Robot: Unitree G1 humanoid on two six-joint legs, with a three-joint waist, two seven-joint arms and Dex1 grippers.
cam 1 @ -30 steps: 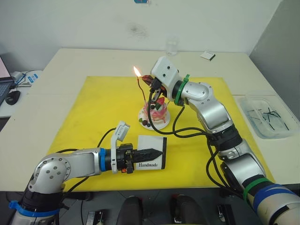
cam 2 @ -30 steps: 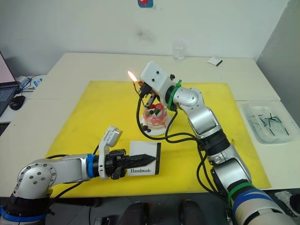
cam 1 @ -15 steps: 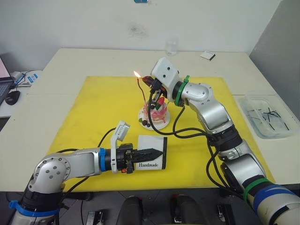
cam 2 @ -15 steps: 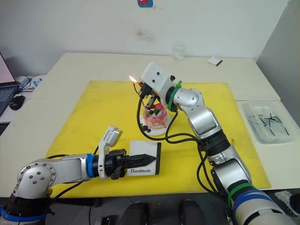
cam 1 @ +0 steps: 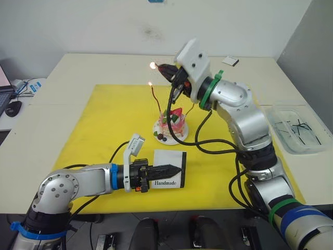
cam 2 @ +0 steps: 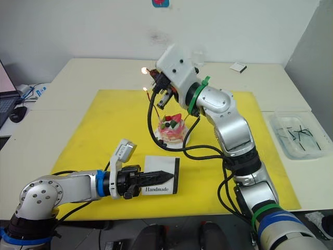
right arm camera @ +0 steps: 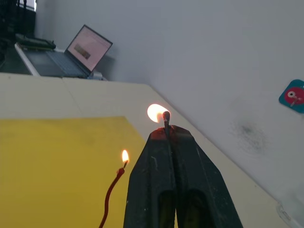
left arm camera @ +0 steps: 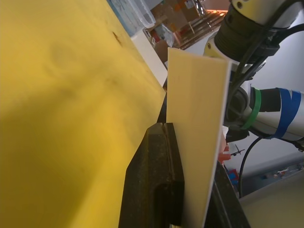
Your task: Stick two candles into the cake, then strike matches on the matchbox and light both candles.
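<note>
The pink cake [cam 1: 171, 124] sits on its white plate [cam 1: 179, 138] in the middle of the yellow mat. A dark red candle [cam 1: 155, 99] stands in it, tilted left, with a small flame at its tip [right arm camera: 125, 156]. Above and just behind that flame, my right gripper [cam 1: 163, 67] is shut on a burning match [right arm camera: 166, 118]. My left gripper [cam 1: 175, 169] lies low at the front of the mat, shut on the white "Handmade" matchbox [cam 1: 169, 178], which is held flat above the mat.
A clear tray [cam 1: 296, 129] with more matches sits off the mat at the right. A small white-and-black box [cam 1: 230, 62] and a glass [cam 1: 191, 51] stand at the table's far side. A laptop and mouse [cam 1: 14, 107] lie far left.
My right gripper has risen up and back from the candle tip with the burning match. The candle keeps a small flame of its own. The left gripper has not moved.
</note>
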